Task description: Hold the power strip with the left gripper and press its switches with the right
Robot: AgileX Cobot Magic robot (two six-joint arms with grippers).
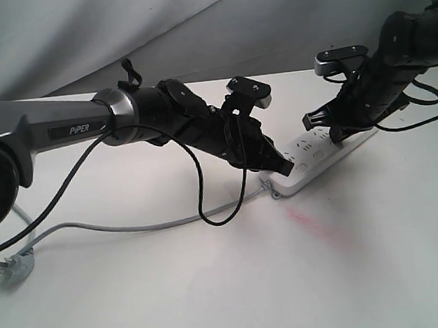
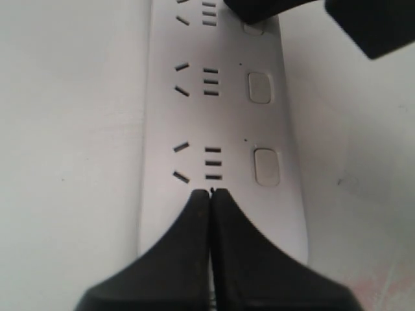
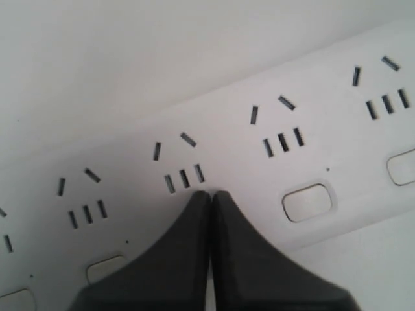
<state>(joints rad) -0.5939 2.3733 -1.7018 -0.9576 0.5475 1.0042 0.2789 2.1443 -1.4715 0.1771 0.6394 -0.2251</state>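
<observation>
The white power strip [image 1: 312,161] lies flat on the table, running diagonally. My left gripper [image 1: 283,167] is shut with nothing between its fingers. Its tips [image 2: 211,191] rest on the strip [image 2: 220,116] at the cord end, just short of the last socket group. Two switches [image 2: 266,167] [image 2: 259,87] show beyond it. My right gripper [image 1: 331,139] is also shut, and its tips [image 3: 211,193] come down on the strip [image 3: 227,123] over the middle of the switch row. The middle switch is hidden beneath its fingers. Neighbouring switches [image 3: 307,202] [image 3: 106,268] are uncovered.
The thin grey cord [image 1: 132,225] runs left across the table to a small grey plug [image 1: 15,265]. A loose black cable loop [image 1: 216,211] hangs from the left arm. A faint pink stain [image 1: 310,225] marks the white tabletop in front of the strip.
</observation>
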